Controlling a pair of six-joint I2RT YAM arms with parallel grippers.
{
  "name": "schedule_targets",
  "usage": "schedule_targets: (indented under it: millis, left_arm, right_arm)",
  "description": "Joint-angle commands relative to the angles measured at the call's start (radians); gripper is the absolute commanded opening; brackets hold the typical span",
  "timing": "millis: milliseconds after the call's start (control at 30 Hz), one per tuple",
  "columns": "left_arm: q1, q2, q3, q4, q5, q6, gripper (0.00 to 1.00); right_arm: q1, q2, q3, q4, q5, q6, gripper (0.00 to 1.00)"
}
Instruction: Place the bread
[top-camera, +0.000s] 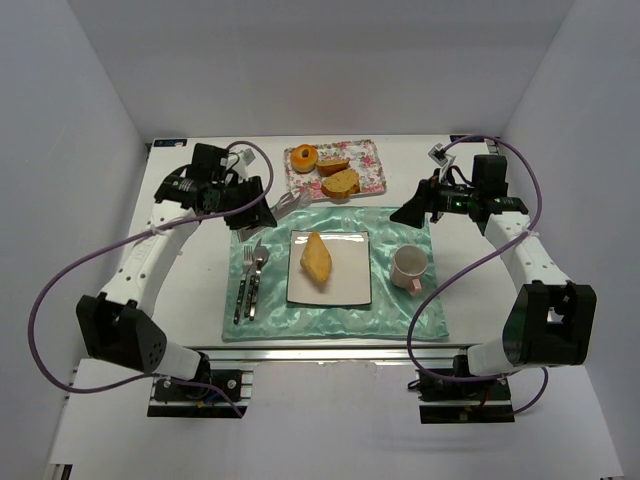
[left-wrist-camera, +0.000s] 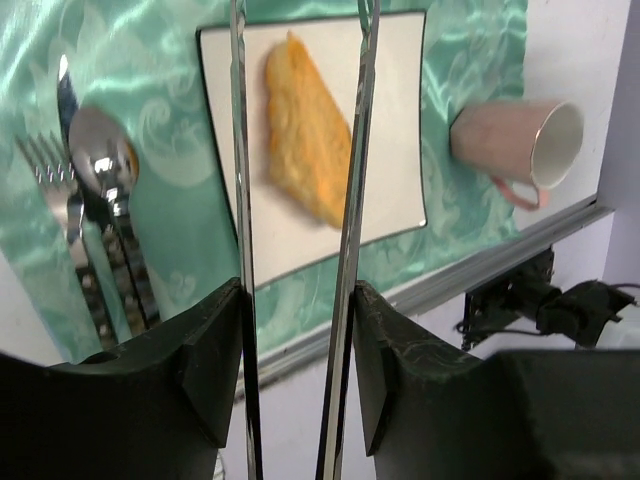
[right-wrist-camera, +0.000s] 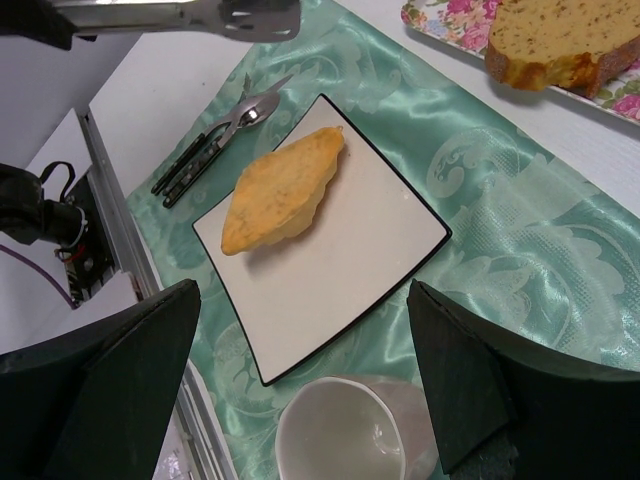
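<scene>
A pale golden bread wedge (top-camera: 317, 258) lies on the white square plate (top-camera: 350, 285); it also shows in the left wrist view (left-wrist-camera: 308, 140) and the right wrist view (right-wrist-camera: 282, 188). Two browner slices (top-camera: 339, 176) lie on the floral tray (top-camera: 368, 165); one slice shows in the right wrist view (right-wrist-camera: 560, 40). My left gripper (top-camera: 255, 212) is shut on metal tongs (left-wrist-camera: 350, 200), which are spread open and point toward the floral tray. My right gripper (top-camera: 412, 213) is open and empty, hovering right of the plate above the cup.
A round orange bun (top-camera: 303, 158) sits on the tray's left end. A pink cup (top-camera: 408, 267) stands upright on the green mat (top-camera: 400, 315), right of the plate. A fork and spoon (top-camera: 250, 280) lie left of the plate.
</scene>
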Motion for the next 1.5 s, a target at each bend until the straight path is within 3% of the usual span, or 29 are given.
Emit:
schedule_targets:
  millis: [0, 133, 300, 500, 633, 1100, 1300, 1367, 1467]
  left_arm:
    - [-0.002, 0.089, 0.034, 0.105, 0.029, -0.018, 0.54]
    - [-0.002, 0.207, 0.080, 0.216, 0.058, -0.048, 0.54]
    - [-0.002, 0.398, 0.246, 0.312, 0.085, -0.063, 0.54]
    - [-0.002, 0.582, 0.447, 0.317, 0.086, -0.058, 0.54]
    - [-0.002, 0.648, 0.504, 0.285, 0.072, -0.034, 0.53]
    - [-0.005, 0.622, 0.364, 0.314, 0.124, -0.003, 0.52]
    - [-0.014, 0.648, 0.373, 0.333, 0.147, -0.012, 0.50]
    - [-0.019, 0.654, 0.377, 0.332, 0.150, -0.014, 0.45]
    - [-0.019, 0.648, 0.375, 0.334, 0.171, -0.017, 0.28]
  right_arm:
    - [-0.007, 0.002, 0.035, 0.021, -0.017, -0.007, 0.89]
    - [-0.008, -0.004, 0.027, 0.024, -0.014, -0.008, 0.89]
    - [-0.010, -0.008, 0.021, 0.027, -0.017, -0.007, 0.89]
    - [-0.016, -0.019, 0.016, 0.027, -0.014, -0.011, 0.89]
    - [-0.019, -0.021, 0.004, 0.036, -0.014, -0.004, 0.89]
    - [-0.021, 0.002, 0.026, 0.048, -0.026, 0.016, 0.89]
    - [-0.019, -0.010, 0.021, 0.041, -0.020, 0.012, 0.89]
    - [-0.019, -0.016, 0.015, 0.041, -0.018, 0.010, 0.89]
    - [-0.021, -0.022, 0.012, 0.041, -0.015, 0.007, 0.89]
